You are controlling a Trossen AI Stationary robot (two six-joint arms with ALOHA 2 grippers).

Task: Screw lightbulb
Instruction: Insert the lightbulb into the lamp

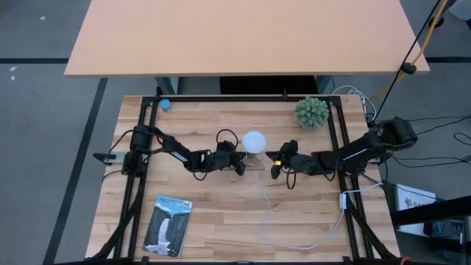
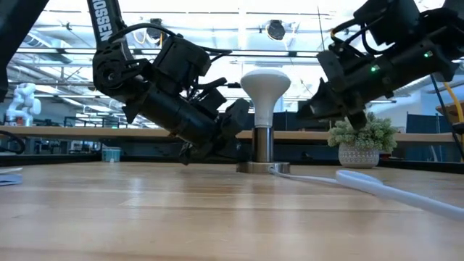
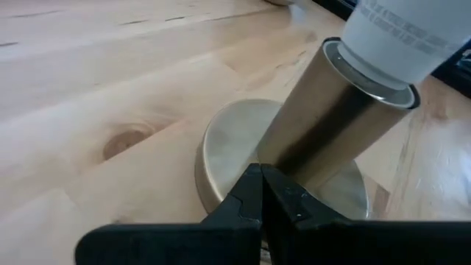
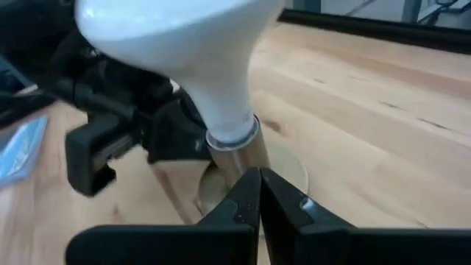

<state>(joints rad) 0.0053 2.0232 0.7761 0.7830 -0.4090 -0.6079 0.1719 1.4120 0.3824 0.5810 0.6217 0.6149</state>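
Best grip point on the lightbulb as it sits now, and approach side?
Grip the lightbulb across its round dome, probably from straight above. It stands upright in the metal socket, the cone neck would slip, and the left gripper and right gripper crowd both sides.

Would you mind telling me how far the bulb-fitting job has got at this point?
The lightbulb already stands upright in the socket base, so the seating looks done. Neither arm holds it: the left end effector and the right end effector are both shut, on either side of the base and close to it. Whether the bulb is fully tight cannot be seen, but turning it tight still seems left.
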